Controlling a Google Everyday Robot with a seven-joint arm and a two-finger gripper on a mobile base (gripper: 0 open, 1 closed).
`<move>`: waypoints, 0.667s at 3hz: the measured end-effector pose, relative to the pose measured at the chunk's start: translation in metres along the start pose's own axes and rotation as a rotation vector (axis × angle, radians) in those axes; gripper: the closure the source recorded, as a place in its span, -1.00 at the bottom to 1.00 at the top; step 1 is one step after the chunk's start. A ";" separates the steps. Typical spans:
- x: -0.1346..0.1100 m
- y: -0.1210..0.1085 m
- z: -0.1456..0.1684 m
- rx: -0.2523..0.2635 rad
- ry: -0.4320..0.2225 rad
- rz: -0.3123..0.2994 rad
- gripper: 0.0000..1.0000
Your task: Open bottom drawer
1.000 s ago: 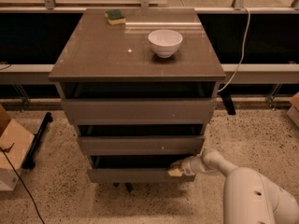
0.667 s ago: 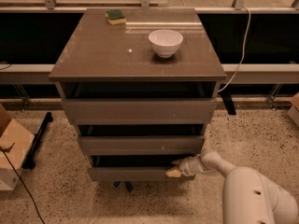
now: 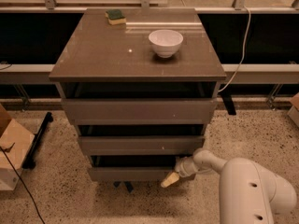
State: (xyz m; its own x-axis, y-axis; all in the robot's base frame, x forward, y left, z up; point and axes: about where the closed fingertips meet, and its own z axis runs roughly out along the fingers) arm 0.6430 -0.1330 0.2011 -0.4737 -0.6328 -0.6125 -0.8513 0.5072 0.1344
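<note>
The hand [image 3: 170,179] sits low at the right end of the bottom drawer [image 3: 131,173], its pale tip against the lower right corner of that flat front panel; whether it is clenched or released cannot be told from this angle. The white arm [image 3: 252,192] comes in from the lower right of the view, just above the speckled floor [image 3: 60,195].

The bottom drawer is the lowest of three in the grey-brown cabinet [image 3: 65,85], right under the middle drawer [image 3: 140,145]; a dark slot shows above its front, and what lies inside is hidden in shadow. The top drawer [image 3: 140,110] and the middle one show the same dark slots, contents likewise unseen.

On the cabinet's top surface [image 3: 103,55] stands a white bowl [image 3: 166,42], upright, right of centre; its inside shows only plain white. A green and yellow sponge [image 3: 115,17] lies near the back edge, well apart from the bowl. A cardboard box [image 3: 13,148] rests on the floor at the left; a white cable [image 3: 239,59] hangs at the right.
</note>
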 end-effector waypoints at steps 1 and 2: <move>0.008 0.003 0.012 -0.018 0.057 -0.023 -0.74; 0.019 0.003 0.023 -0.046 0.129 -0.047 -0.25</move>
State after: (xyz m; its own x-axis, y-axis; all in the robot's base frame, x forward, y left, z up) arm 0.6362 -0.1299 0.1719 -0.4558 -0.7266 -0.5141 -0.8811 0.4500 0.1451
